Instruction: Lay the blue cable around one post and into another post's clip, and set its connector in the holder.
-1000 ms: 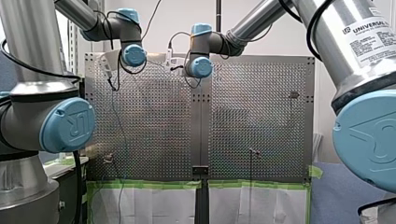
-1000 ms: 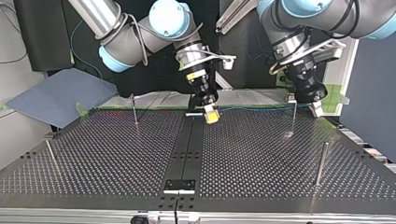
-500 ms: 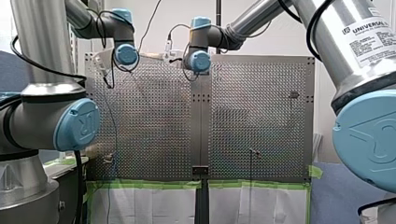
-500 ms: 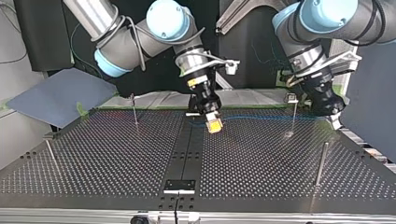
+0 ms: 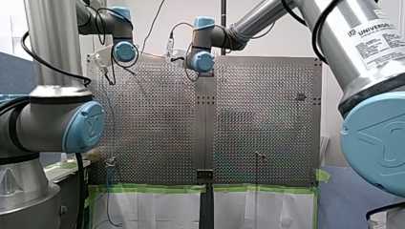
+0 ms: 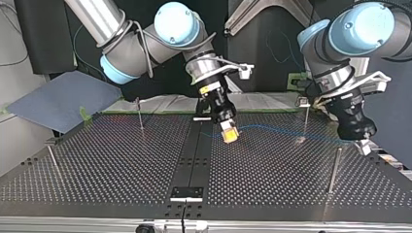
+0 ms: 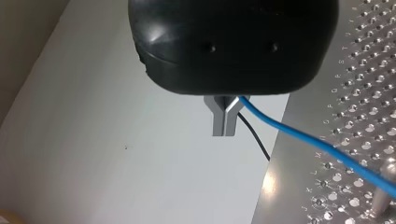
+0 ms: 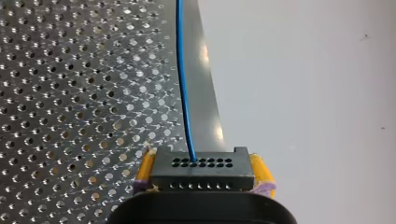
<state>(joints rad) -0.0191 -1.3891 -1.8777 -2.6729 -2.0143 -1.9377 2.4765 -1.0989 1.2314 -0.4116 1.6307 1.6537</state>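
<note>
The black connector (image 8: 202, 170) sits between the yellow pads of my right gripper (image 8: 202, 179), which is shut on it. The blue cable (image 8: 183, 84) leaves it and runs ahead over the perforated plate. In the top view my right gripper (image 6: 229, 134) hangs low over the plate beside the black centre strip. From there the cable (image 6: 272, 130) stretches past a clip-topped post (image 6: 306, 116) to my left gripper (image 6: 362, 144) at that view's right. Its metal fingers (image 7: 225, 119) are shut on the cable (image 7: 317, 144), near a plain post (image 6: 335, 167).
Two more thin posts (image 6: 139, 114) (image 6: 52, 160) stand in the top view's left half. A small black-and-white bracket (image 6: 186, 192) sits on the centre strip near the camera-side edge, another (image 6: 201, 118) behind my right gripper. Green tape and white sheets (image 5: 153, 205) border the plate.
My left gripper has swung toward the top view's right and nearer its camera, drawing the cable across the plate. My right gripper, with the connector, has shifted slightly the same way.
</note>
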